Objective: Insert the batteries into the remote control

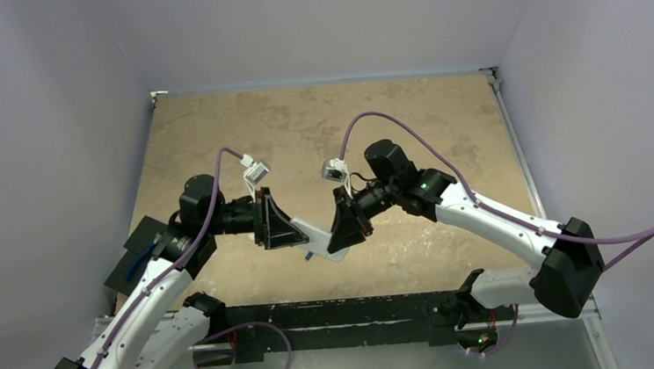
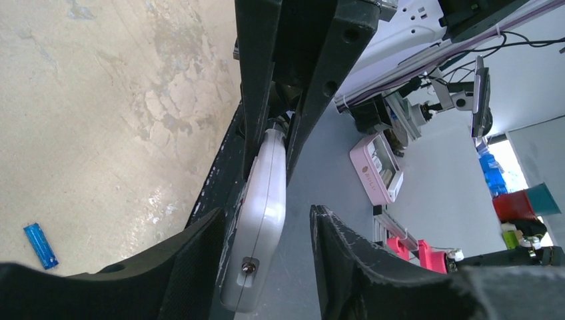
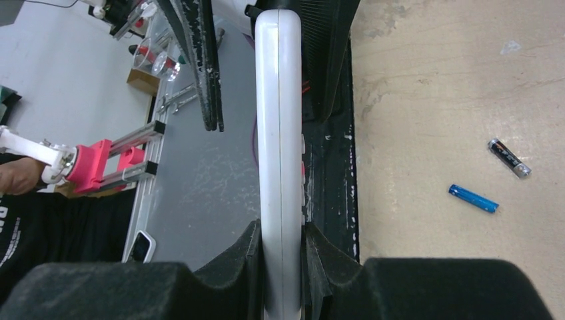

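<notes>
The white remote control [image 1: 321, 240] hangs above the table's near middle, between my two grippers. My right gripper [image 3: 283, 230] is shut on one end of it, and it shows edge-on in the right wrist view [image 3: 280, 133]. My left gripper [image 2: 266, 220] is open around the other end [image 2: 261, 220]. The remote lies against one finger [image 2: 193, 260], with a gap to the other finger [image 2: 346, 260]. The blue battery [image 3: 472, 199] and the black battery [image 3: 509, 158] lie loose on the table. The blue one also shows in the left wrist view [image 2: 40, 245].
A black rail [image 1: 342, 311] runs along the table's near edge, just below the grippers. A black box [image 1: 139, 252] sits at the table's left edge. Grey walls close in the back and sides. A pink case [image 2: 376, 167] lies off the table.
</notes>
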Controlling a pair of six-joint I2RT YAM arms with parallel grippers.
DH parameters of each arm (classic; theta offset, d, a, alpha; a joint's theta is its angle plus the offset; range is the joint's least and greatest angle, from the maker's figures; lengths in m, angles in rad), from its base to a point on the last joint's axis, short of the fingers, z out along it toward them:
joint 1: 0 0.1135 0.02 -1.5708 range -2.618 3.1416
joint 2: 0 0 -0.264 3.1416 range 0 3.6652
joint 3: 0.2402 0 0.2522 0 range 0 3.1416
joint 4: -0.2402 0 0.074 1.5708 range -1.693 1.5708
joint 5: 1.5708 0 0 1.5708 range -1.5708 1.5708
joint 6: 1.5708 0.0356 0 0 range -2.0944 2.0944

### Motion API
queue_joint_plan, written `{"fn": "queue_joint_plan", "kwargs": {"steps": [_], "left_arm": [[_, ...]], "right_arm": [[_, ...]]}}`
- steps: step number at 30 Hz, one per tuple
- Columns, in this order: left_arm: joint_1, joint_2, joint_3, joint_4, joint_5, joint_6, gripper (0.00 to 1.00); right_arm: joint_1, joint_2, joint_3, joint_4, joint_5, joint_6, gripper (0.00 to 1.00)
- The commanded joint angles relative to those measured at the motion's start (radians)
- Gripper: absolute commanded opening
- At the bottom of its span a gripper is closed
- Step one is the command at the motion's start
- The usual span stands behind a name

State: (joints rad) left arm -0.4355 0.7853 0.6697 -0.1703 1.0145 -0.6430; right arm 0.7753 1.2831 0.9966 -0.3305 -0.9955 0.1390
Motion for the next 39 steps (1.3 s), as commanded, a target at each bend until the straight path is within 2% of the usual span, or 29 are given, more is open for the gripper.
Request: {"fn": "queue_joint_plan", "kwargs": {"steps": [1, 5, 12, 13, 18, 23, 27, 35, 39], "left_arm": [[-0.008, -0.011, 0.004, 0.042, 0.022, 0.009, 0.46], [-0.009, -0.007, 0.005, 0.045, 0.022, 0.009, 0.36], [-0.015, -0.006, 0.004, 0.058, 0.025, 0.002, 0.02], [-0.016, -0.006, 0.004, 0.058, 0.026, 0.001, 0.0], [-0.017, -0.014, -0.003, 0.075, 0.021, -0.007, 0.0], [-0.016, -0.005, -0.005, 0.08, 0.001, -0.013, 0.0], [-0.016, 0.0, -0.013, 0.094, -0.026, -0.025, 0.0], [-0.014, 0.006, -0.034, 0.111, -0.109, -0.048, 0.0], [-0.01, 0.006, -0.044, 0.113, -0.157, -0.063, 0.0]], "right_arm": [[-0.008, -0.005, 0.039, 0.032, -0.059, 0.011, 0.0], [-0.008, -0.007, 0.035, 0.03, -0.067, 0.01, 0.0], [-0.012, -0.011, 0.033, 0.038, -0.073, 0.017, 0.0], [-0.011, -0.011, 0.033, 0.039, -0.072, 0.019, 0.0], [-0.013, -0.007, 0.033, 0.041, -0.063, 0.022, 0.02], [-0.017, -0.019, 0.022, 0.061, -0.014, 0.045, 0.24], [-0.024, -0.029, 0.005, 0.087, 0.014, 0.067, 0.36], [-0.081, -0.09, -0.082, 0.171, 0.116, 0.141, 0.51], [-0.12, -0.134, -0.137, 0.199, 0.185, 0.184, 0.54]]}}
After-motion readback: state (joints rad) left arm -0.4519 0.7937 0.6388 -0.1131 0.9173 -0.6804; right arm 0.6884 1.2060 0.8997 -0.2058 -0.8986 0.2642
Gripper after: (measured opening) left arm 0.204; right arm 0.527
